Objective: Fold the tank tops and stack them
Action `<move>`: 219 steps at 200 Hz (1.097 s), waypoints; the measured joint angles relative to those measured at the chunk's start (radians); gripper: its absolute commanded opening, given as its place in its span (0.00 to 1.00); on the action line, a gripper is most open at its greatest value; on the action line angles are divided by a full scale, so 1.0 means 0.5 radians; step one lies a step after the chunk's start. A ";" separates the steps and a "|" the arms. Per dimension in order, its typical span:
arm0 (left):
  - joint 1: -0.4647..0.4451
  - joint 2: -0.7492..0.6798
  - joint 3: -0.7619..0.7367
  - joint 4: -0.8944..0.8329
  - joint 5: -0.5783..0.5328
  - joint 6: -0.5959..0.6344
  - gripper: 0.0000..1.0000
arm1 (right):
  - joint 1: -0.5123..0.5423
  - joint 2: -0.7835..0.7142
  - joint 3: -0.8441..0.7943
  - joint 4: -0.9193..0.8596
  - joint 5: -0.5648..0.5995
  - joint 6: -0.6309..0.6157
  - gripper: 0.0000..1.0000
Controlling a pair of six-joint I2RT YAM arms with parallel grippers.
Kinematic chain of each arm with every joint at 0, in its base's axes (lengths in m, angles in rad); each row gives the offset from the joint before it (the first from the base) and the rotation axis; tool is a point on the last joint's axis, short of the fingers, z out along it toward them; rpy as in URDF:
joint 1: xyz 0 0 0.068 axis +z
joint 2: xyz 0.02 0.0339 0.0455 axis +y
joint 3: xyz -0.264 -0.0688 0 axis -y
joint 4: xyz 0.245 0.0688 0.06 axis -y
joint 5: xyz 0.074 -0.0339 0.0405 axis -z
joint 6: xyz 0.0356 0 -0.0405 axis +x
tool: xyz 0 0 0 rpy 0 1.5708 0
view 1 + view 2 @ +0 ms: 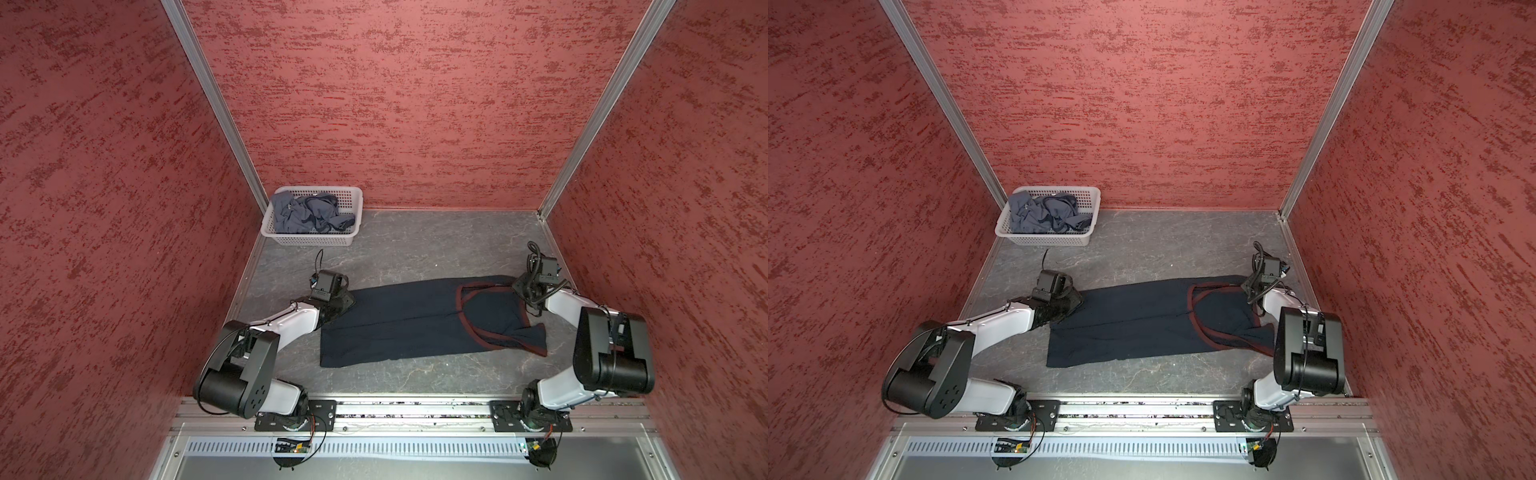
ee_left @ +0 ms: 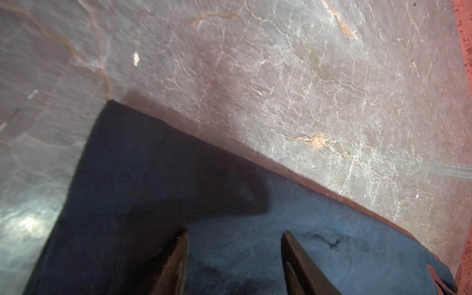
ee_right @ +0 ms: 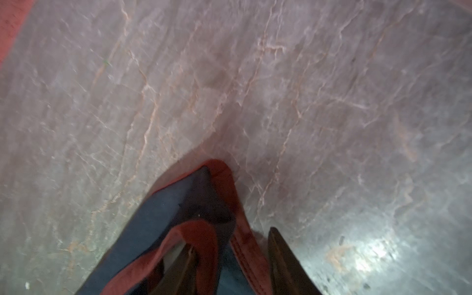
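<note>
The dark navy tank top [image 1: 399, 320] [image 1: 1129, 324] with maroon trim lies spread lengthwise across the middle of the table, straps to the right. My left gripper [image 1: 347, 301] [image 2: 235, 233] is over its far left corner, open, both fingers resting apart on the navy cloth [image 2: 153, 178]. At the far right strap my right gripper [image 1: 519, 286] [image 3: 231, 240] is open, and the maroon-edged strap [image 3: 240, 245] lies loose between its fingers. The slate grey-blue tank top [image 1: 307, 214] [image 1: 1044, 214] sits crumpled in the basket.
A white perforated basket [image 1: 309, 241] [image 1: 1042, 241] stands at the back left corner of the grey marbled table [image 1: 415, 249]. Red walls close in on three sides. A metal rail [image 1: 415, 409] with both arm bases runs along the front edge.
</note>
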 measured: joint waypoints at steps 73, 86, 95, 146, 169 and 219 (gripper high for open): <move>-0.002 -0.021 -0.026 0.041 0.007 0.028 0.61 | -0.040 -0.113 0.018 -0.057 -0.311 -0.012 0.56; -0.003 -0.021 -0.027 0.042 0.006 0.037 0.61 | -0.040 -0.117 0.018 -0.064 -0.385 -0.014 0.56; -0.003 -0.021 -0.027 0.042 0.007 0.039 0.61 | -0.037 -0.132 0.017 -0.076 -0.430 -0.013 0.57; -0.008 -0.022 -0.027 0.043 0.005 0.056 0.62 | -0.033 -0.277 0.062 -0.192 -0.422 -0.006 0.55; -0.008 -0.022 -0.027 0.043 0.005 0.057 0.62 | -0.033 -0.176 0.222 -0.233 -0.364 -0.017 0.50; -0.010 -0.022 -0.027 0.043 0.005 0.056 0.62 | -0.032 0.169 0.335 -0.233 -0.273 -0.050 0.26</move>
